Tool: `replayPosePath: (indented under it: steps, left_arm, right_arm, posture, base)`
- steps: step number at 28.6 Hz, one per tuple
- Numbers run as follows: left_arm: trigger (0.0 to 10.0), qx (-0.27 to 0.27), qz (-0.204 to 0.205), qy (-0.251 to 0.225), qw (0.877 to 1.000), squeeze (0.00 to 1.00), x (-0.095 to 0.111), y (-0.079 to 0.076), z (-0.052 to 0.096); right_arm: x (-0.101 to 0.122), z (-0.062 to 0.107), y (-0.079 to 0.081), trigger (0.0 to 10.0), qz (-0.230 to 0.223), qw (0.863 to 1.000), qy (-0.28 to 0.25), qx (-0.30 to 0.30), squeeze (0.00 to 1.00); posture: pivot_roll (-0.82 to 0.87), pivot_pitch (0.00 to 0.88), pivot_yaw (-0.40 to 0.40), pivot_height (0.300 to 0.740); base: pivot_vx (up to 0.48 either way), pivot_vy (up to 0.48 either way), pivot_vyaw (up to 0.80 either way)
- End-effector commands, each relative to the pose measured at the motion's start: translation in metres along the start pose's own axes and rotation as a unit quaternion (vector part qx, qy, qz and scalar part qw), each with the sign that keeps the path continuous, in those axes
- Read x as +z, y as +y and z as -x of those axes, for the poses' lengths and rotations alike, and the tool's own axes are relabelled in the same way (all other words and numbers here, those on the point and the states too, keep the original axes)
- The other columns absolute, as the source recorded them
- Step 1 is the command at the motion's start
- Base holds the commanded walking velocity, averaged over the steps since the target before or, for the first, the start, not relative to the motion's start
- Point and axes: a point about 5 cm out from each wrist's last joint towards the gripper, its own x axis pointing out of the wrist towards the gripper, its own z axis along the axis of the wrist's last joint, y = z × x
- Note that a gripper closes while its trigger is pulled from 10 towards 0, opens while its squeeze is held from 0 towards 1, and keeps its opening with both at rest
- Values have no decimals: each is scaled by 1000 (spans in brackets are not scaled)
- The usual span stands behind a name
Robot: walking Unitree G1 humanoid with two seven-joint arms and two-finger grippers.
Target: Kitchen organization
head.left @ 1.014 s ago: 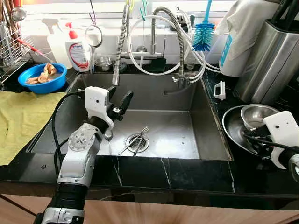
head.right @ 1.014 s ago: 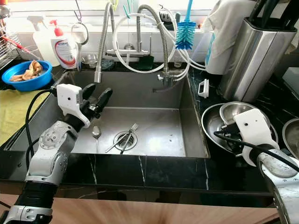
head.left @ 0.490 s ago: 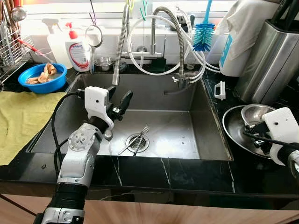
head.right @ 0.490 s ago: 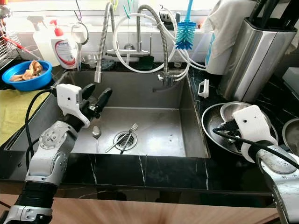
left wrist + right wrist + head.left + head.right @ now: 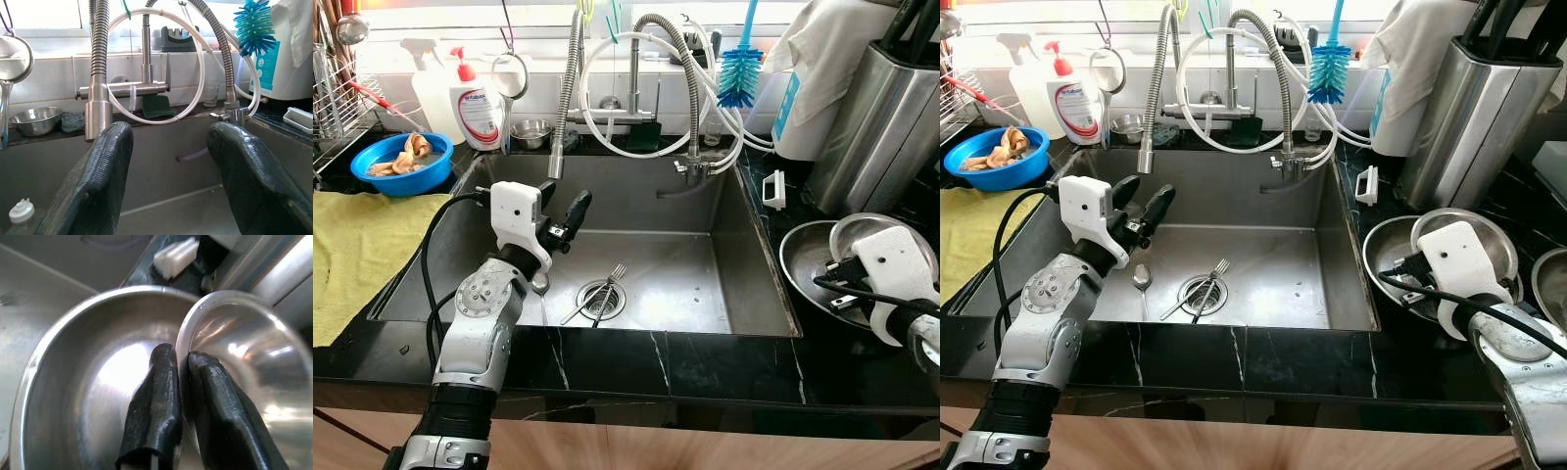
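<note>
At right of frame, the right gripper (image 5: 178, 369) has its jaws pinched on the rim of the small steel bowl (image 5: 862, 231), tilted inside the larger bowl (image 5: 798, 262); light, rigid, slippery; left gripper (image 5: 563, 211) open over the sink (image 5: 724, 245).

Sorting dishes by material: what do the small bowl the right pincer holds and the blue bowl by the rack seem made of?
Small shiny bowl, rim pinched by the right pincer: likely polished stainless steel, given its mirror-like reflections. Round blue bowl: probably plastic, with opaque even colour and soft gloss.

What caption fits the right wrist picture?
Right pincer pinching the small steel bowl's rim inside the bigger bowl.
</note>
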Motion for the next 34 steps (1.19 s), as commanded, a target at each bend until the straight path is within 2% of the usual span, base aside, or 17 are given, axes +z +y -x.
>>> replayPosePath:
  steps: [1, 11, 20, 24, 25, 26, 27, 31, 34]
  left_arm:
    - [10000, 3, -5, -7, 1000, 0, 6, 3, 0]
    - [10000, 15, 2, -13, 1000, 0, 8, 6, -1]
    - [10000, 20, 17, -19, 999, 0, 9, 5, -3]
    - [10000, 29, 20, -28, 999, 0, 10, 6, -4]
    - [10000, 31, 18, -30, 999, 0, 10, 6, -3]
    - [10000, 33, 17, -30, 999, 0, 10, 6, -3]
    - [10000, 34, 15, -30, 999, 0, 10, 7, -3]
    - [10000, 40, 13, -33, 999, 0, 10, 8, -3]
    - [10000, 44, 12, -35, 998, 0, 12, 10, -3]
  right_arm:
    - [3, -1, 1, 0, -1, 1000, -9, 3, 0]
    - [25, 2, -5, 0, -6, 998, -56, -36, 0]
    - [64, 14, -15, 0, 19, 991, -113, -73, 0]
    - [82, 16, -14, 0, -8, 984, -161, -76, 0]
    - [87, 15, -10, 3569, -26, 981, -179, -70, 0]
    - [87, 14, -8, 6471, -28, 981, -180, -68, 0]
    - [88, 12, -5, 10000, -27, 981, -185, -61, 0]
    - [90, 7, 7, 10000, -48, 976, -212, -32, 0]
    - [99, 2, 22, 10000, -110, 961, -255, -13, 0]
  posture:
    - [-91, 0, 0, 740]
    - [-95, 0, -3, 740]
    - [-102, 0, -2, 740]
    - [-101, 0, -4, 740]
    - [-103, 0, -5, 740]
    - [-103, 0, -5, 740]
    - [-103, 0, -5, 740]
    - [-100, 0, -7, 740]
    - [-93, 0, -11, 740]
  base:
    - [0, 0, 0]
    - [0, 0, 0]
    - [0, 0, 0]
    - [0, 0, 0]
    - [0, 0, 0]
    - [0, 0, 0]
    - [0, 0, 0]
    - [0, 0, 0]
    - [0, 0, 0]
